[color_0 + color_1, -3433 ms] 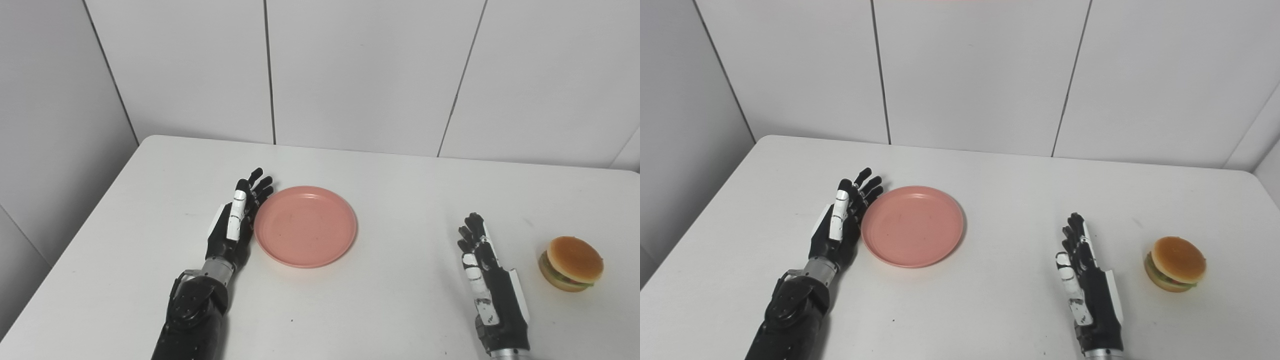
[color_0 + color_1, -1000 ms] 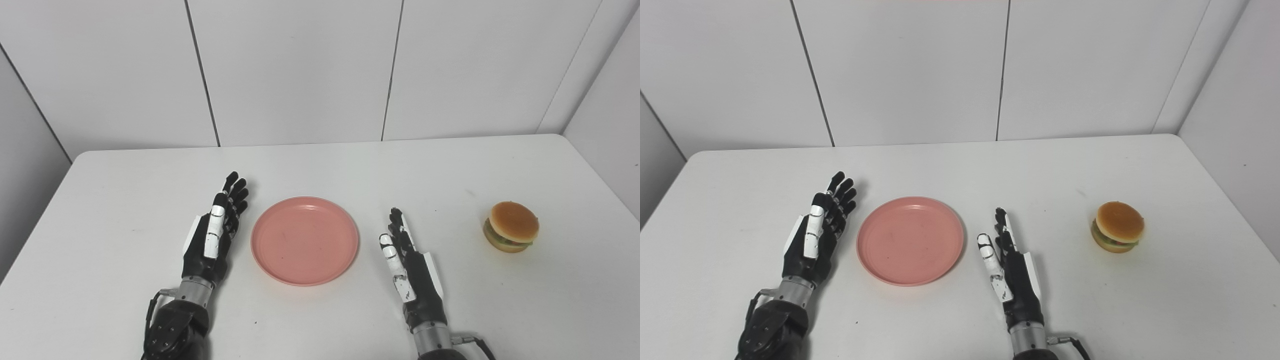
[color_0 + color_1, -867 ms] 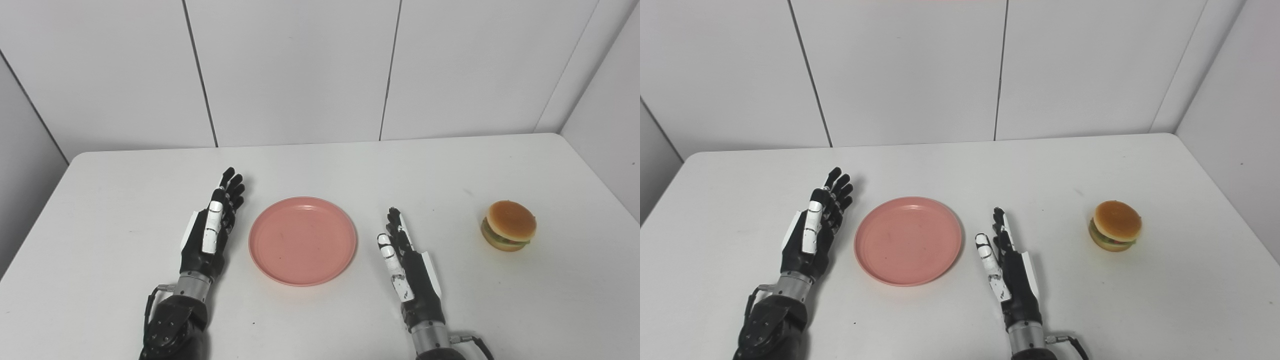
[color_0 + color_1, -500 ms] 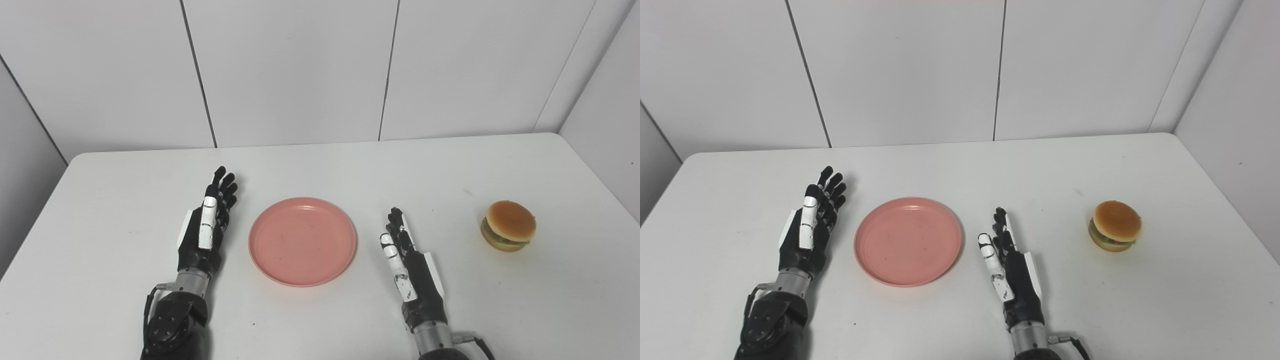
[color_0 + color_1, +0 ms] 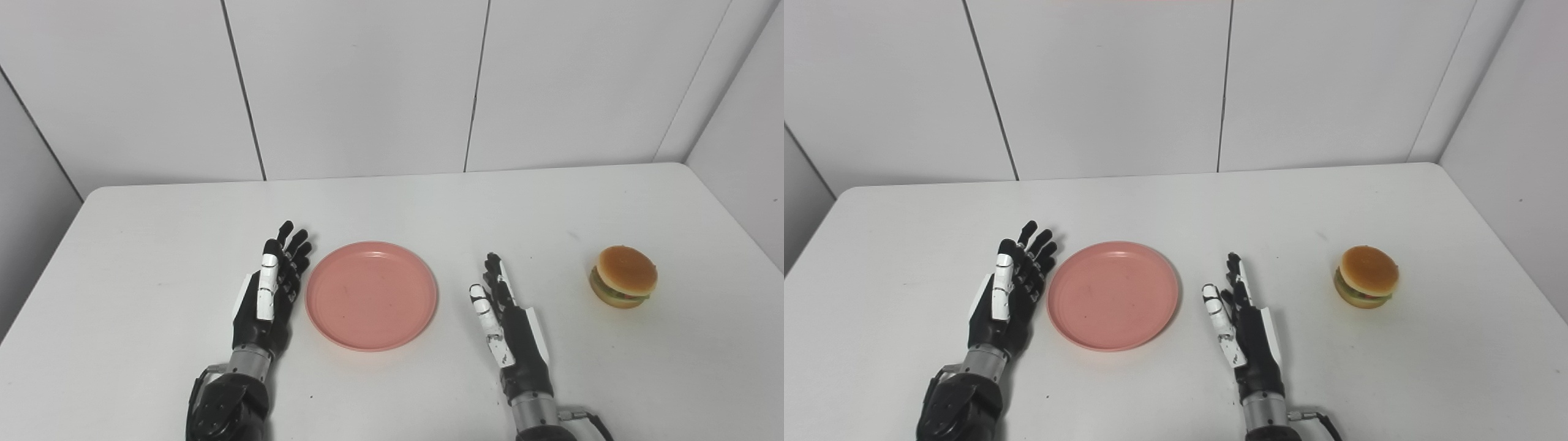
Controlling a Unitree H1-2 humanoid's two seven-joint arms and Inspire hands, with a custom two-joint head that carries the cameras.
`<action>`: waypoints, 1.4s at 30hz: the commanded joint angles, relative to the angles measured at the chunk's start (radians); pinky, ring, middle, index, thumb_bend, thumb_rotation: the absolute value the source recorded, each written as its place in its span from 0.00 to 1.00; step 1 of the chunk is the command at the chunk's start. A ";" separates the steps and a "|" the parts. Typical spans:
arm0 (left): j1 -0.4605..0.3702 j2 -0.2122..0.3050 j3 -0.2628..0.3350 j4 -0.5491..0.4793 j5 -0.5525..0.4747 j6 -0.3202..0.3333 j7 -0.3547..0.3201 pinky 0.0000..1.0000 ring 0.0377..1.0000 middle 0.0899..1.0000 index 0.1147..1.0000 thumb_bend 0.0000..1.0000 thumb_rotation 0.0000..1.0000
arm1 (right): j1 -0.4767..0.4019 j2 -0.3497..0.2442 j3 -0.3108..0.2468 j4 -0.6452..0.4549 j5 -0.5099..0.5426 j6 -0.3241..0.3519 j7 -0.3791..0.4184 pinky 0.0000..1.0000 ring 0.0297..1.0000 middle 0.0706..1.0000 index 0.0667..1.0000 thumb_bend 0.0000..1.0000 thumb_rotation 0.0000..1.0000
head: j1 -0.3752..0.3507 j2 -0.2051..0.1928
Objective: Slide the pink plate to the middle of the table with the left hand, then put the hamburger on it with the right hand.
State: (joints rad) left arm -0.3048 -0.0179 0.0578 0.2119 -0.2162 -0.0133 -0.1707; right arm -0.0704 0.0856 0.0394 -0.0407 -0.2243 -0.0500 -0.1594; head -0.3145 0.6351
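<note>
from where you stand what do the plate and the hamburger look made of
The plate looks like matte pink plastic: even colour, thin raised rim, no glaze shine. The hamburger looks like a moulded toy, probably plastic or foam: its bun is smooth and uniform. Neither is certain by sight.

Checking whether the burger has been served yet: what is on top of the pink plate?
Nothing: the plate is bare. The burger sits on the table to its right. What lies under the plate is hidden.
</note>
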 commanded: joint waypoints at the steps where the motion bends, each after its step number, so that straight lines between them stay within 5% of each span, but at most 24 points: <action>1: 0.041 -0.015 -0.008 0.017 -0.006 0.023 0.007 0.97 0.94 0.93 0.94 0.63 1.00 | 0.009 -0.035 -0.024 0.014 -0.061 -0.065 -0.054 0.97 0.98 0.97 0.97 0.58 0.93 | -0.002 0.000; 18: 0.015 -0.002 -0.003 0.084 0.012 -0.024 0.013 1.00 0.97 0.95 0.95 0.63 1.00 | -0.044 -0.147 -0.095 0.061 -0.243 -0.208 -0.266 0.94 0.97 0.97 0.98 0.64 0.79 | -0.027 -0.009; 31: -0.008 0.022 0.035 0.110 -0.044 -0.006 -0.012 1.00 0.98 0.97 0.97 0.63 1.00 | -0.087 -0.191 -0.126 0.084 -0.484 -0.116 -0.451 0.85 0.94 0.96 0.99 0.73 0.57 | -0.181 -0.027; 42: -0.036 0.052 0.050 0.172 -0.080 -0.030 -0.039 1.00 0.98 0.97 0.97 0.62 1.00 | -0.123 -0.212 -0.145 0.121 -0.555 -0.078 -0.564 0.85 0.90 0.93 0.93 0.77 0.49 | -0.261 -0.032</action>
State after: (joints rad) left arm -0.3770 0.0152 0.0937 0.3264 -0.2917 -0.0399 -0.2019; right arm -0.1784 -0.1109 -0.0906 0.0613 -0.7677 -0.1487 -0.6915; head -0.5752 0.6044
